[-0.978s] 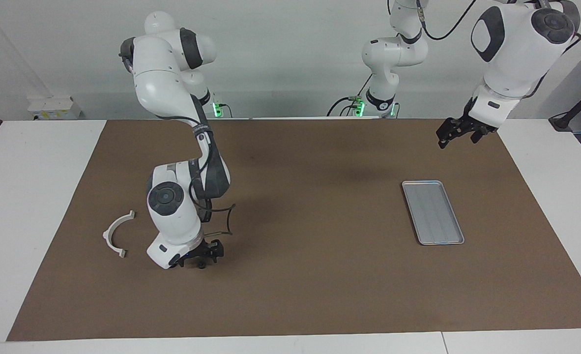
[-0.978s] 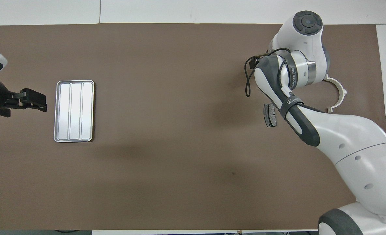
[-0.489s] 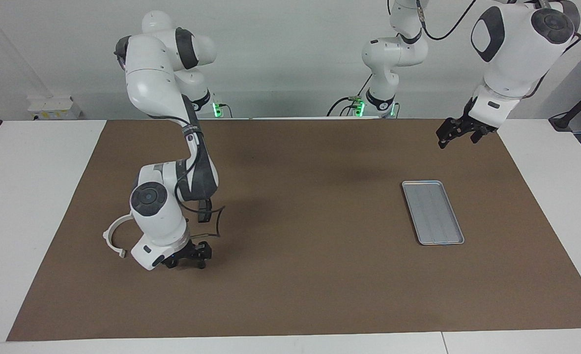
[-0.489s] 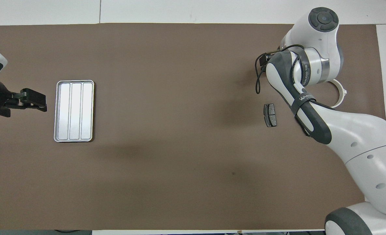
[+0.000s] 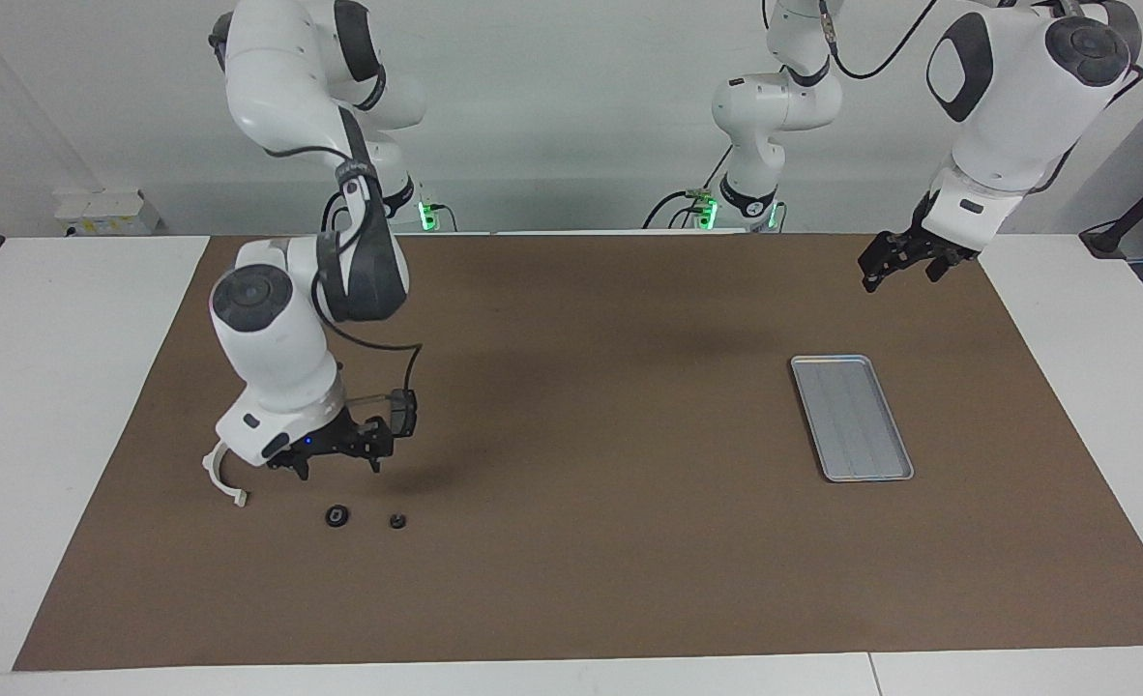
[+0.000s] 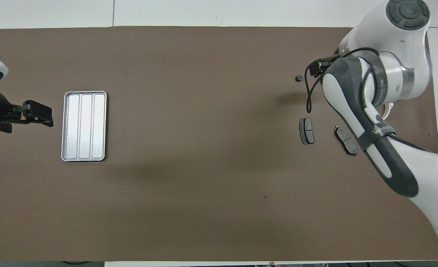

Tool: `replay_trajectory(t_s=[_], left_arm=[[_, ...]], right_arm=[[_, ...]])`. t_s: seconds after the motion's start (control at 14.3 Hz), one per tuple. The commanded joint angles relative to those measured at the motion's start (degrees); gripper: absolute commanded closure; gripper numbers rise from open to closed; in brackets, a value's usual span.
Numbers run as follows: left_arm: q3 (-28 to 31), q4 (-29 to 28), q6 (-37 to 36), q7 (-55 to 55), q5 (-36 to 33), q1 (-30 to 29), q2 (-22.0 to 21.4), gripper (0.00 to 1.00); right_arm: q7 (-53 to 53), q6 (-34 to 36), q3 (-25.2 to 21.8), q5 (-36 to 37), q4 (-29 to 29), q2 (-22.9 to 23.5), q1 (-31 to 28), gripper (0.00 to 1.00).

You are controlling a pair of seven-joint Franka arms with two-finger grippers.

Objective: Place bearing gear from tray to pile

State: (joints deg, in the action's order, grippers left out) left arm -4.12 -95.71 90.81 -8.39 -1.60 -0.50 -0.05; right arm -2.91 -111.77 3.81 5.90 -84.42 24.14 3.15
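Small round black gear [image 5: 337,516] on brown mat just below right gripper [image 5: 337,458], fingers spread and empty, left gripper [image 5: 898,263] fingers unclear, ribbed silver tray [image 5: 851,417] bare.

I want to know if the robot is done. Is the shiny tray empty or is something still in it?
Empty. The tray shows only its bare ribs in both views. Two small dark round parts lie on the mat below the right gripper.

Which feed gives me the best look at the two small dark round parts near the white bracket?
The facing view: both small round parts lie in the open on the mat, beside the white bracket, below the raised right gripper. The overhead view shows only one; the right arm hides the other.
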Motion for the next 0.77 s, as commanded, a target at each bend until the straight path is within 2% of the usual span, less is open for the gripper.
replay_trajectory(t_s=[0.0, 0.35, 0.56, 0.7], left_arm=[[0.2, 0.5, -0.9, 0.2, 0.1, 0.1, -0.1, 0.00], [0.2, 0.5, -0.9, 0.2, 0.1, 0.1, -0.1, 0.00], [0.2, 0.5, -0.9, 0.2, 0.1, 0.1, -0.1, 0.00], [0.2, 0.5, -0.9, 0.2, 0.1, 0.1, -0.1, 0.00]], right_arm=[[1.1, 3.7, 0.4, -1.3, -11.7, -14.4, -1.2, 0.00], [1.1, 16.8, 0.3, -3.8, -12.4, -25.8, -1.0, 0.00], [1.1, 25.8, -2.6, -6.4, -11.8, -30.2, -0.3, 0.00], [1.1, 28.2, -3.3, -6.4, -11.6, -30.5, 0.1, 0.00]])
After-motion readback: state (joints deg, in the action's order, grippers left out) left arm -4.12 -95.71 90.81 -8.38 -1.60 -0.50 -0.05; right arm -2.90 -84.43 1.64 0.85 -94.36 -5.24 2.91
